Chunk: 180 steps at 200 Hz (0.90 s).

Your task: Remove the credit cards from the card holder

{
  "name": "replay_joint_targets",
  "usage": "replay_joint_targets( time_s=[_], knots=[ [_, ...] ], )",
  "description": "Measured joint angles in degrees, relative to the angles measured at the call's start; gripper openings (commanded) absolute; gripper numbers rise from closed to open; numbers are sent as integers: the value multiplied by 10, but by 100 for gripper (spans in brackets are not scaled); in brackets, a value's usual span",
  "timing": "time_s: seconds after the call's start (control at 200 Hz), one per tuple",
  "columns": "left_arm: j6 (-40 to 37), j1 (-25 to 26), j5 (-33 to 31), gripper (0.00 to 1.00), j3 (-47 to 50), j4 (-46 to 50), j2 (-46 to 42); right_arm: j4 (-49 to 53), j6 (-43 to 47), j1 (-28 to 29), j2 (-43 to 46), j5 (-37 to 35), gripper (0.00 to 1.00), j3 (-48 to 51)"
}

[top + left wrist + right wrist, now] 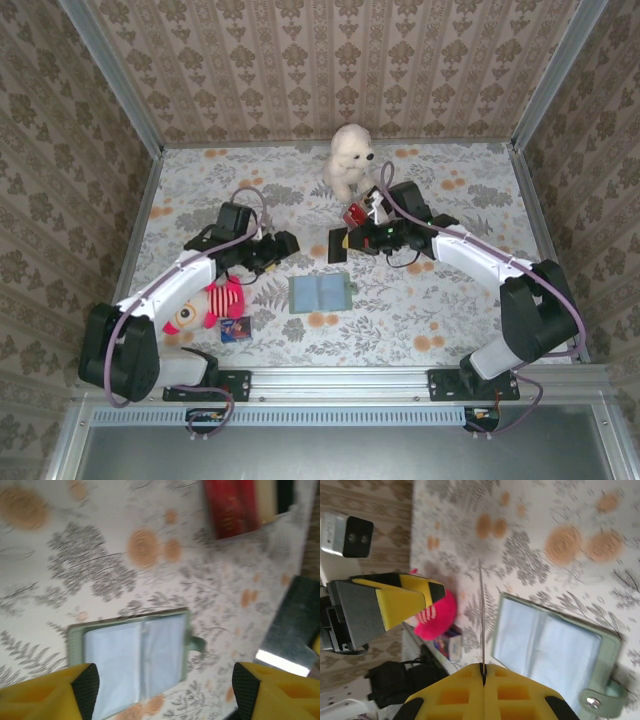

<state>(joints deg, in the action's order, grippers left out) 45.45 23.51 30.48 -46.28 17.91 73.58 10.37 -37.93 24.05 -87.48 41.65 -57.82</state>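
The right gripper [482, 669], closest to its lens, is clamped on a thin card [481, 615] seen edge-on, clear of the table. The left gripper [165, 692] hovers with fingers apart, holding nothing, over the open card holder [135, 655], which lies flat mid-table. Its pale pockets look empty, though that is uncertain, so at least one card seems out. A floral tablecloth [480, 300] covers the table, and patterned walls [300, 60] surround it.

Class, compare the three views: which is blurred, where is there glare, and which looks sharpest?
Left wrist view: motion-smeared throughout, the card holder soft-edged, a bright glare strip on the dark card at right. Right wrist view: card holder crisper, the far table pattern soft. Top external view: evenly lit and sharpest.
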Motion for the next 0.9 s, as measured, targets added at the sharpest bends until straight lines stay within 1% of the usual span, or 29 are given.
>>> replay_joint_targets(
  time_s=[0.155, 0.255, 0.285, 0.345, 0.46, 0.565, 0.64, 0.78, 0.84, 0.87, 0.9],
  knots=[
    [44, 2, 68, 78, 0, -96, -16, -60, -28, -12, 0, 63, 0, -4],
    [71, 4, 97, 73, 0, -151, -15, -113, -59, -13, 0, 98, 0, -4],
    [79, 5, 105, 69, 0, -166, -14, -129, -70, -13, 0, 107, 0, -4],
    [94, 9, 120, 58, -1, -189, -7, -160, -90, -13, 0, 125, 0, -5],
    [110, 16, 146, 44, -13, -223, 13, -207, -118, -13, 0, 150, 0, -5],
    [125, 19, 163, 34, -27, -252, 27, -233, -138, -15, 0, 158, 0, -5],
    [136, 20, 174, 29, -32, -276, 30, -250, -151, -17, 0, 160, 0, -5],
    [153, 20, 189, 17, -35, -311, 31, -274, -169, -17, -3, 163, 0, -5],
    [157, 19, 193, 12, -36, -320, 32, -281, -177, -17, -6, 163, 0, -5],
    [161, 19, 193, 7, -36, -323, 33, -282, -178, -17, -7, 163, 0, -5],
    [162, 19, 194, 5, -36, -329, 33, -282, -181, -19, -8, 163, 5, -4]
  ],
)
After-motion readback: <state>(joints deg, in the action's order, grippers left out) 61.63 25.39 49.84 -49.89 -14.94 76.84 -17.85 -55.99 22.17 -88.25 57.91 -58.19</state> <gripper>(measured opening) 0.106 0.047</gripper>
